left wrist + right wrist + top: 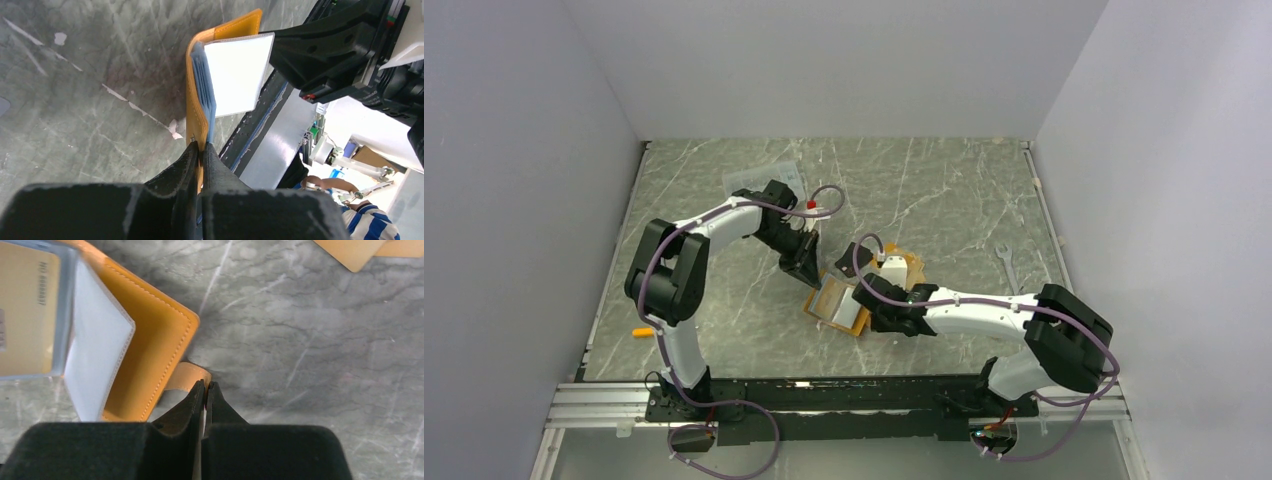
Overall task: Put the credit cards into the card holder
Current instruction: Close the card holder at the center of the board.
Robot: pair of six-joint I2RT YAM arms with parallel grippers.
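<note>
Card holder is open, left gripper pinching its edge, right gripper pinching the snap tab; one card sleeved, two tan cards loose on desk.

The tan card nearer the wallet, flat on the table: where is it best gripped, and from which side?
Its free rounded corner, approached from above at a low angle, seems best. The tan card lies flat on the table, so only thin edges offer a hold, and that corner points to bare marble, away from the neighbouring card and the card holder.
</note>
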